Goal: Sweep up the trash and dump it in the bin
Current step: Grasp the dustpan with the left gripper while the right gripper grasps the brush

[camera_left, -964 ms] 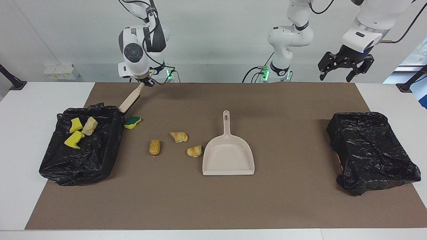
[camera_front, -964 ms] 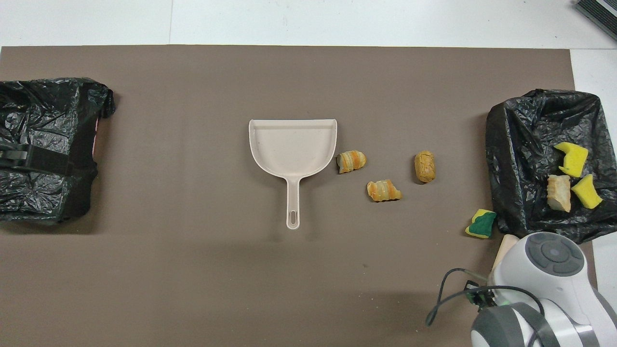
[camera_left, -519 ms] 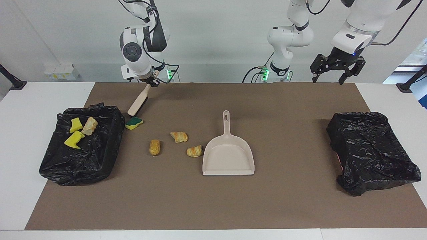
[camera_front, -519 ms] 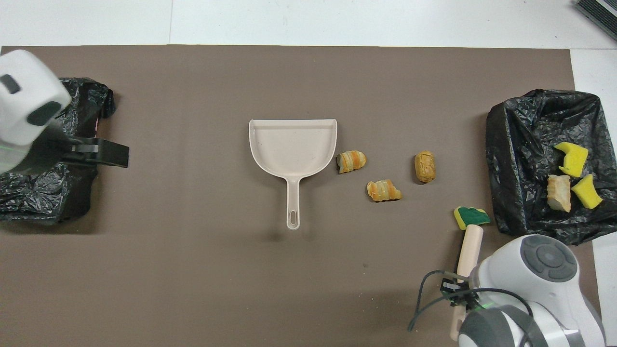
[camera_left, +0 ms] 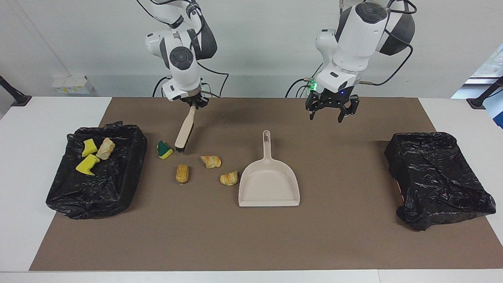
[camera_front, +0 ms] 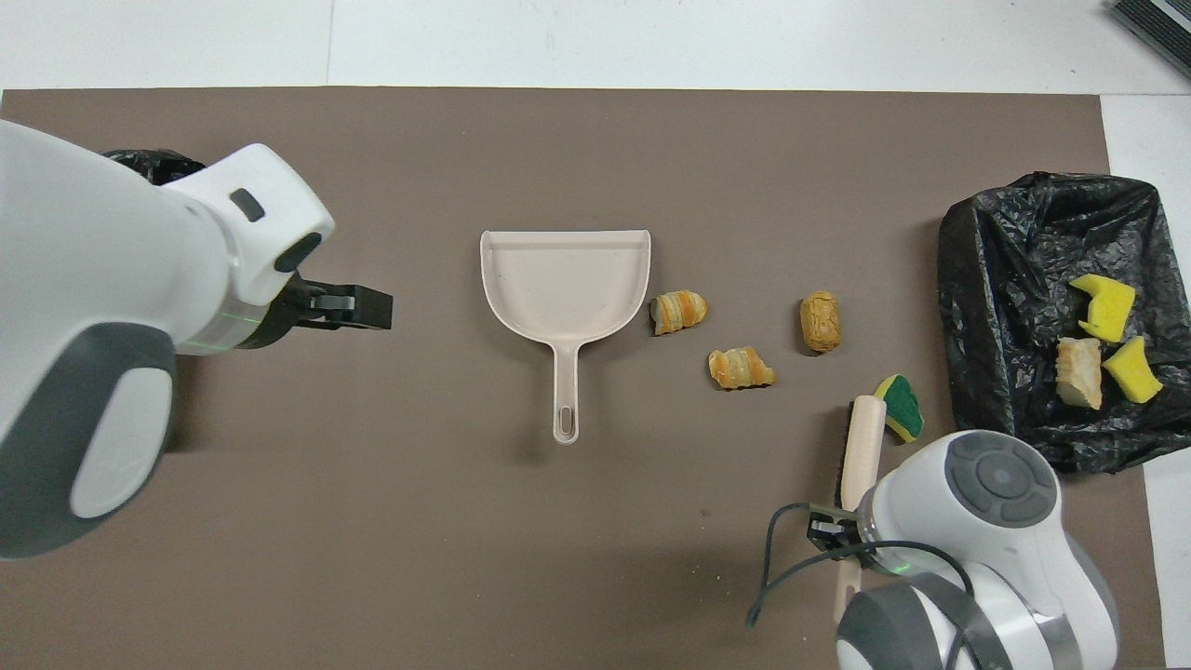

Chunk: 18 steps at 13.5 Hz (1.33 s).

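four scraps lie loose on the desk (camera_left: 353,243). going near to far from the robots: the right tool (camera_left: 193,103) clenches the brush (camera_left: 184,133), whose bristles sit just beside a green-backed sponge (camera_left: 164,149); the left tool (camera_left: 332,111) hangs released over the mat near the dustpan (camera_left: 268,184) handle. farther out lie three bread lumps (camera_left: 211,161), then the pan's mouth. sweeping is under way; next, i judge, push scraps toward the pan while the left tool takes its handle. three scraps are in the bin (camera_left: 118,196).
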Motion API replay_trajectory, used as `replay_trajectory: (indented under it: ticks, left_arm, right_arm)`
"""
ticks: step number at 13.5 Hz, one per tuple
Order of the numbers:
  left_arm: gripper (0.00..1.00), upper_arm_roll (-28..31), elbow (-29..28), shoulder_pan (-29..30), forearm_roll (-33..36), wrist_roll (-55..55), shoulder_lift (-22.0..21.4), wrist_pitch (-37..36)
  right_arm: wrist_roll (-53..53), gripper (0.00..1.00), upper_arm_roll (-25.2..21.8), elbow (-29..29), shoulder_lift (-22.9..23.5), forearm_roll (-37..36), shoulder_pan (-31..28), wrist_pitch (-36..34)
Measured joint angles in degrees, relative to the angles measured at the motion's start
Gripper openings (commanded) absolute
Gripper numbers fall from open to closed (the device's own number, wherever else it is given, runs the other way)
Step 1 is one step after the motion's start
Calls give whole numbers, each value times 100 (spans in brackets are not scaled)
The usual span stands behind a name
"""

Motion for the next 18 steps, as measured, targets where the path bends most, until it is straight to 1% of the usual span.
replay_trajectory:
  ticks: [2, 4, 5, 7, 9, 11, 13, 16, 18]
  left_arm:
    - [100, 2, -208, -215, -54, -168, 49, 323]
    - [100, -1, -370, -550, -59, -629, 261, 845]
    - [100, -5, -412, -734, -61, -839, 435, 1054]
    - [100, -9, -460, -1100, -61, -1245, 906, 1546]
    - [100, -11, -499, -1240, -61, -1361, 1201, 1812]
    - [100, -7, -531, -1294, -61, -1363, 1274, 1837]
    - [100, -9, -710, -1383, -61, -1363, 1279, 2028]
    - [100, -4, -940, -1423, -61, -1362, 1313, 2349]
    - [100, -2, -966, -1426, -61, -1360, 1341, 2395]
  right_arm:
    - [-1, 0, -16, 182, 25, -390, -107, -343]
    - [-88, 0, -26, 185, 26, -568, -414, -485]
    - [-323, 0, -32, 150, 25, -589, -643, -492]
    - [-963, 0, -53, 7, 8, -600, -1198, -393]
    - [-1368, 0, -78, -284, -70, -600, -1518, -13]
    - [-1431, 0, -67, -619, -118, -600, -1554, 410]
    - [-1431, 0, -27, -820, -93, -600, -1508, 819]
    - [-1431, 0, -7, -837, 102, -599, -1178, 1488]
    - [-1431, 0, 3, -669, 280, -470, -897, 1635]
